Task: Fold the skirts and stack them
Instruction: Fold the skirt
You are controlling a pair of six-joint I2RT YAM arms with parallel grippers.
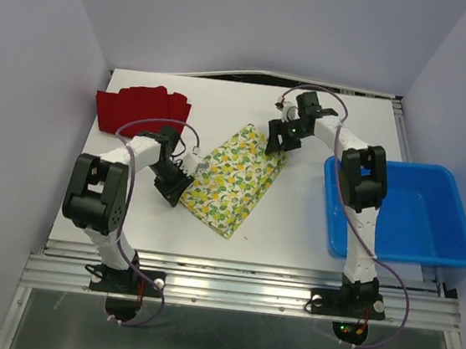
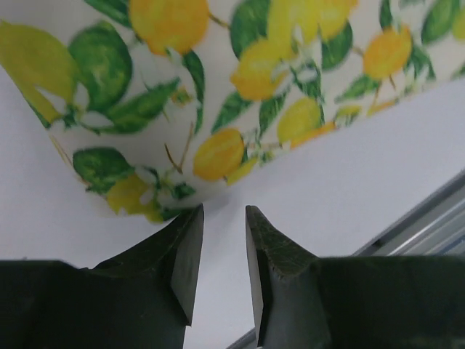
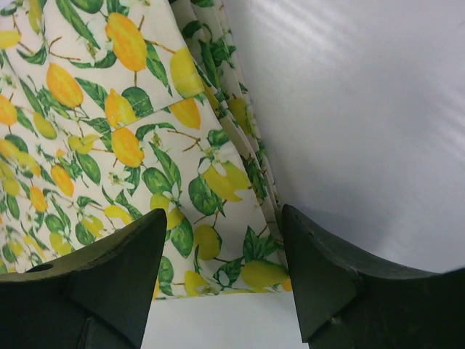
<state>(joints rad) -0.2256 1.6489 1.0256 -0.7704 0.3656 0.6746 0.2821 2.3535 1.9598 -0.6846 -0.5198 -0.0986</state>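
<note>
I can read no text, label, brand or number in any of my three views. The lemon skirt (image 1: 232, 179) carries only a fruit-and-leaf print. The red skirt (image 1: 140, 107) and the blue bin (image 1: 413, 216) look plain from the overhead camera, with no lettering I can make out.

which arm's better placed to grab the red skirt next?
Left, probably. The red skirt lies far left, just beyond the left gripper; the right gripper sits across the lemon skirt, at its far corner.
</note>
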